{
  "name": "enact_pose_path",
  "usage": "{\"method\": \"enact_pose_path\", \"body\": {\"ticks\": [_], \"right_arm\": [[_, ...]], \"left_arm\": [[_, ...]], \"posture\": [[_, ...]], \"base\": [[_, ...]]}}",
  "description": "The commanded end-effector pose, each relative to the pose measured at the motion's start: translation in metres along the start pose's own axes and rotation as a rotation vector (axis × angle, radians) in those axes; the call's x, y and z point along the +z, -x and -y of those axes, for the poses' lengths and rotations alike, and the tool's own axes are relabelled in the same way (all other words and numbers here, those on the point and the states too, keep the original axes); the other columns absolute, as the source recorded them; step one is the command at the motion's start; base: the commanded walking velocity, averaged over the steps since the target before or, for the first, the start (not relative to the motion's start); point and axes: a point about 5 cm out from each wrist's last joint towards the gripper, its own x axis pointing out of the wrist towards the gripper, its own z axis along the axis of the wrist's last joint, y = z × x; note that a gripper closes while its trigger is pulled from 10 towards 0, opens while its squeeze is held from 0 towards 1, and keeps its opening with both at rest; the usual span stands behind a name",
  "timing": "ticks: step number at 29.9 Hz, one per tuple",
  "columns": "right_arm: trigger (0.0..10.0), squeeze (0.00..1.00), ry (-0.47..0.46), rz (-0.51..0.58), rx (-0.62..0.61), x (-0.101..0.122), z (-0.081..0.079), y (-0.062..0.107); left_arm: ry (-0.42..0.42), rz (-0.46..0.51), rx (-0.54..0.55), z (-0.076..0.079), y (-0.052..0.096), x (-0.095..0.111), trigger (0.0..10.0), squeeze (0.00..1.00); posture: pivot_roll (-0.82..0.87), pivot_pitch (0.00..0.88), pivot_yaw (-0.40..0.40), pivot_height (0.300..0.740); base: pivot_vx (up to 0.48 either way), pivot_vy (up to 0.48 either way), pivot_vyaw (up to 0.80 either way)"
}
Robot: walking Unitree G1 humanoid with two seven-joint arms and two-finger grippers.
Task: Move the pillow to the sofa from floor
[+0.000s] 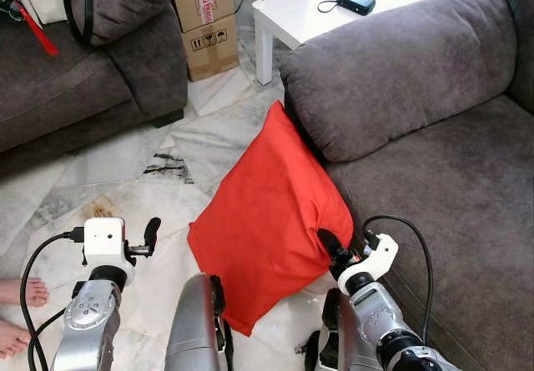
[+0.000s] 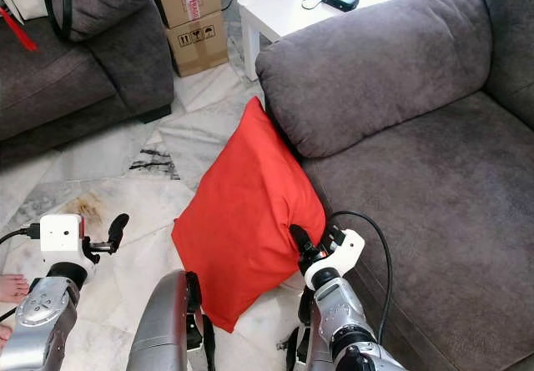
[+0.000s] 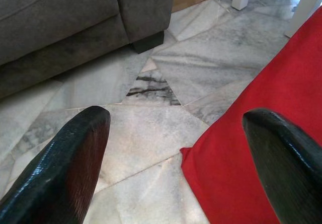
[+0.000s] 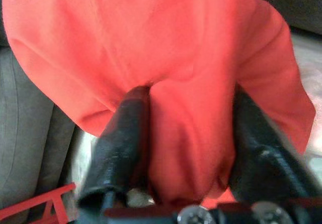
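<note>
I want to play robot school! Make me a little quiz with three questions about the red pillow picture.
1. True or false: the square red fabric pillow lies flat on the seat of the grey fabric sofa.
2. Which gripper pinches the pillow's edge? A) left gripper B) right gripper C) both
3. Fill in: the small black device sits on the white ____.

Key:
1. False. It stands tilted on the pale marble floor, leaning against the sofa's front.
2. B. The right wrist view shows the black fingers squeezing a fold of red cloth; the left gripper hangs open beside the pillow, not touching.
3. table
</note>
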Motion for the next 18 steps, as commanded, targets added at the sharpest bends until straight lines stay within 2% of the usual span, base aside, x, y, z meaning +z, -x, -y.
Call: {"method": "enact_pose_path", "body": {"ticks": [1,10,18], "right_arm": [[0.0,0.00,0.003,-0.039,-0.007,-0.009,0.001,0.002],[0.0,0.00,0.022,-0.026,0.002,-0.005,-0.001,0.000],[0.0,0.00,0.052,-0.008,0.060,0.001,-0.013,-0.007]], "left_arm": [[-0.009,-0.037,0.021,-0.005,0.005,-0.008,10.0,0.00],[-0.008,-0.035,0.022,-0.005,0.003,-0.008,10.0,0.00],[-0.005,-0.033,0.024,-0.005,-0.002,-0.008,10.0,0.00]], "posture": [[0.20,0.303,-0.005,0.592],[0.20,0.296,-0.007,0.592],[0.20,0.273,-0.008,0.592]], "base": [[0.000,0.000,0.00],[0.000,0.000,0.00],[0.000,0.000,0.00]]}}
